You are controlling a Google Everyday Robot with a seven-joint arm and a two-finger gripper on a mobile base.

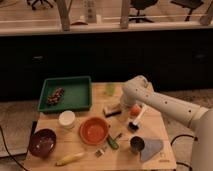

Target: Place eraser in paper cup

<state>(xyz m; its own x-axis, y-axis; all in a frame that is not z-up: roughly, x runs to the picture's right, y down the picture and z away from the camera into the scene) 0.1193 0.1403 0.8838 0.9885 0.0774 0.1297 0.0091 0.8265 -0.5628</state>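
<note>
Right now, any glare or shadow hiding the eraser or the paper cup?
Camera view: warm, dim light, no glare on the table; eraser and paper cup both plainly visible; gripper hangs beside the eraser; backdrop is near black.

Office-like lab, swivel chairs (pixel 142 6) beyond a railing (pixel 64 15), cluttered wooden table (pixel 159 129), pincer (pixel 122 104) over its middle

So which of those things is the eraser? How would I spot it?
Find the green tray at the back left of the table, then look just off its front right corner. The eraser lies there by the gripper: a small block, tan on top, dark beneath. Its neighbours are a round orange bowl and a white-handled brush; it alone is a low rectangle.
</note>
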